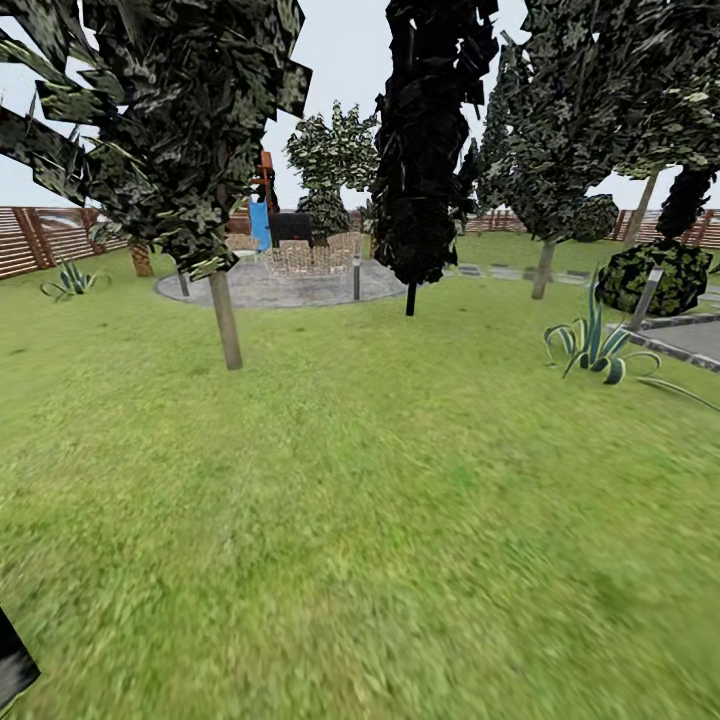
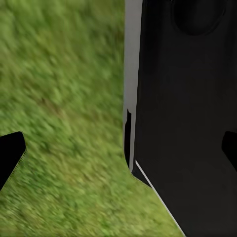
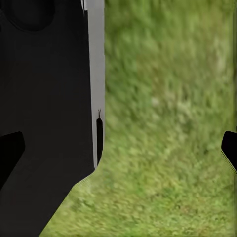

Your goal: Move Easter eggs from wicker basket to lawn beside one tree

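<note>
Left gripper point(image 2: 118, 148) pointed down, fingertips point(image 2: 10, 153) showing as black wedges at the left and right edges of the left wrist frame, wide apart, nothing between them. Beside it, filling the right half of that frame, a black body panel point(image 2: 187, 123) of the robot with a pale grey edge. Right gripper point(image 3: 118, 148) posed likewise, mirror fashion: black fingertips point(image 3: 10, 153) at both edges of the right wrist frame, spread wide, holding nothing, with the same sort of black panel point(image 3: 44, 123) over the left half. In the head view, just a black corner of the robot point(image 1: 14, 665) at the lower left edge.
</note>
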### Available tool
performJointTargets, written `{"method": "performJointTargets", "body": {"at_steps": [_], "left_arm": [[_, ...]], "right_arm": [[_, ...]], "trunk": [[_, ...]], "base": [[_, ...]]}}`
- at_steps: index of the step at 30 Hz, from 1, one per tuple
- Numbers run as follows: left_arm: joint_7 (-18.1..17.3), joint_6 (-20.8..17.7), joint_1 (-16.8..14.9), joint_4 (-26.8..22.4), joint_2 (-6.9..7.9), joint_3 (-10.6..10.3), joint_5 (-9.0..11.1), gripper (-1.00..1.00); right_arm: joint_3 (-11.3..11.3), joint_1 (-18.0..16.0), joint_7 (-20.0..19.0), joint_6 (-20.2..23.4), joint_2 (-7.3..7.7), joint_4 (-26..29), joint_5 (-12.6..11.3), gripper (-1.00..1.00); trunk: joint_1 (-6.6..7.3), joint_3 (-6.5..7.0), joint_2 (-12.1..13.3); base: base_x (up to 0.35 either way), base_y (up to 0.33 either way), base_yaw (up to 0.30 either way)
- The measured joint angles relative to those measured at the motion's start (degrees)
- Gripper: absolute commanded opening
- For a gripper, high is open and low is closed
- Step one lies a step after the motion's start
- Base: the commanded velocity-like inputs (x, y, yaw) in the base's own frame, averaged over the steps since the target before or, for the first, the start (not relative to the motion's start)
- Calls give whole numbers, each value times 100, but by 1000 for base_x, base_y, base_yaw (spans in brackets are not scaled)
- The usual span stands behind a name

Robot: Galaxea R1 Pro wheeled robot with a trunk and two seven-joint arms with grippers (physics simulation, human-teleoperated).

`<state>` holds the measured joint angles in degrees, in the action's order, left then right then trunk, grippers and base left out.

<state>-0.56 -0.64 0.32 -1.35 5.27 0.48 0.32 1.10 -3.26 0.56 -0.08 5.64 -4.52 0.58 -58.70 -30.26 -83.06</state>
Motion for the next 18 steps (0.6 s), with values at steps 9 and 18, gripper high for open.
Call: {"method": "performJointTargets", "body": {"at_steps": [9, 18], "left_arm": [[0, 0, 0, 2, 0, 0, 0, 100], [0, 0, 0, 4, 0, 0, 0, 100]], "right_arm": [[2, 0, 0, 0, 7, 3, 5, 100], [2, 0, 0, 0, 7, 2, 2, 100]], "trunk": [[0, 0, 0], [0, 0, 0]], "base": [[331, 0, 0], [331, 0, 0]]}}
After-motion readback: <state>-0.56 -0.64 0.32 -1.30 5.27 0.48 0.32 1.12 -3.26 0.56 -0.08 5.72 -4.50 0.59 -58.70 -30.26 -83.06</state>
